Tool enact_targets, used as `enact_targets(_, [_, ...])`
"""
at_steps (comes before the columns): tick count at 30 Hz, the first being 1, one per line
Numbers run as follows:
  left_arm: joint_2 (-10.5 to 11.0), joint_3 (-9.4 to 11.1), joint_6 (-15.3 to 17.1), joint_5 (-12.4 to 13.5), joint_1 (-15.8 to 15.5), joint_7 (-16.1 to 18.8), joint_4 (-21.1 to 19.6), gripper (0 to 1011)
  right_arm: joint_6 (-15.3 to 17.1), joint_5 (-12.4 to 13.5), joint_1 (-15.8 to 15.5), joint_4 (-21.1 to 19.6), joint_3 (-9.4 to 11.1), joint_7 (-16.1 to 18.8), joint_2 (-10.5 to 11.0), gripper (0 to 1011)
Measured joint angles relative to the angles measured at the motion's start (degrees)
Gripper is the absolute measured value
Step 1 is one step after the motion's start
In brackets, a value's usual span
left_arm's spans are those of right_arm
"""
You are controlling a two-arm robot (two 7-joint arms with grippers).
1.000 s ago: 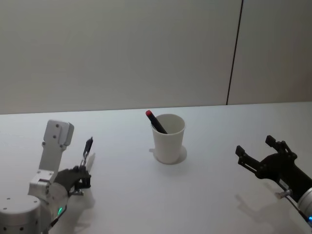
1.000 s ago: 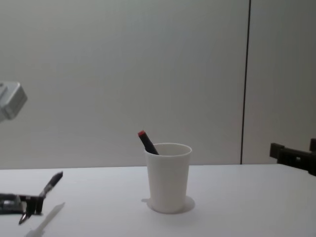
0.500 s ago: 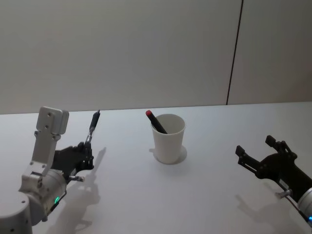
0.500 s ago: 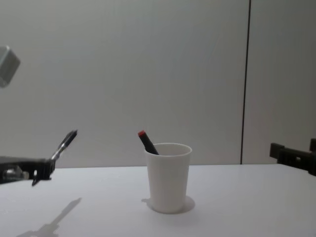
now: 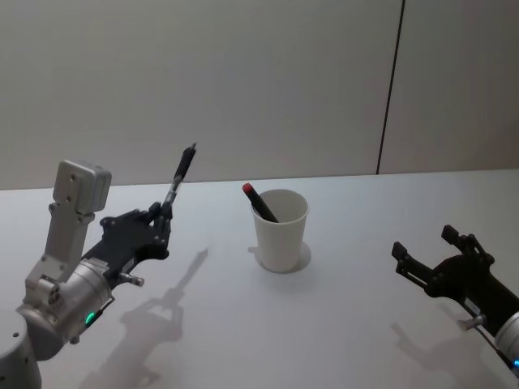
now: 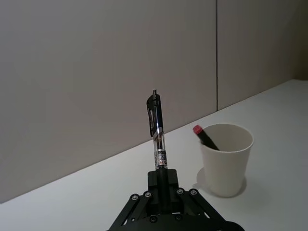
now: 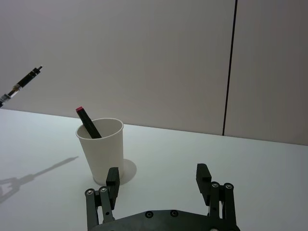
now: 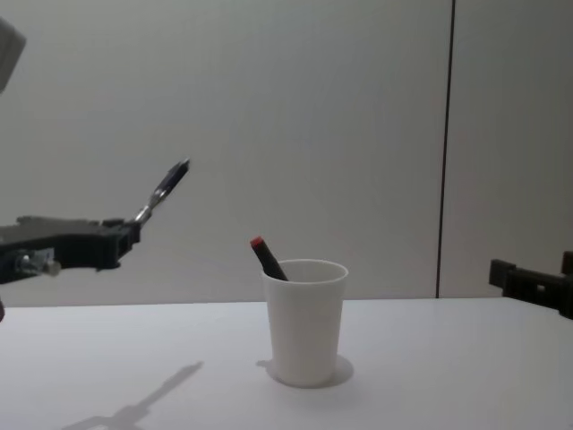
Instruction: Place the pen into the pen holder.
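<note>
Left claw (image 5: 162, 219) pinches pen (image 5: 180, 174) by its lower end — clip end up, clear of the counter (image 5: 324, 324), at 9 o'clock of pen holder (image 5: 280, 235). Barrel label (image 6: 160, 156) unreadable. Red-capped marker (image 5: 258, 201) leans inside pen holder. Right claw (image 5: 423, 241) wide, at 4 o'clock — open counter between.

Left gripper (image 8: 132, 232) holds pen (image 8: 167, 183) aloft, left of pen holder (image 8: 305, 324).

A: Status of left claw (image 5: 165, 215)?
B: Held up in the air at the left side. Forearm angled forward and upward. Fingers pinched together on the lower end of the pen (image 5: 179, 174), with the wrist tilted toward the middle.
A: And right claw (image 5: 423, 243)?
B: Parked low at the right side, levelled forward, fingers spread wide apart.
</note>
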Motion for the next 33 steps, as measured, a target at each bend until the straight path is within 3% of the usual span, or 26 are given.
enact_targets(10, [0.3, 0.3, -5.5, 0.8, -1.4, -9.2, 0.9, 126, 0.0, 0.0, 0.0, 0.0, 0.0, 0.0, 0.0, 1001])
enact_targets(20, [-0.3, 1.7, -8.7, 2.3, -2.9, -17.1, 1.8, 126, 0.0, 0.0, 0.0, 0.0, 0.0, 0.0, 0.0, 1001])
enact_targets(33, [-2.2, 4.1, -10.6, 4.0, -4.5, -23.1, 3.2, 126, 0.0, 0.0, 0.0, 0.0, 0.0, 0.0, 0.0, 1001])
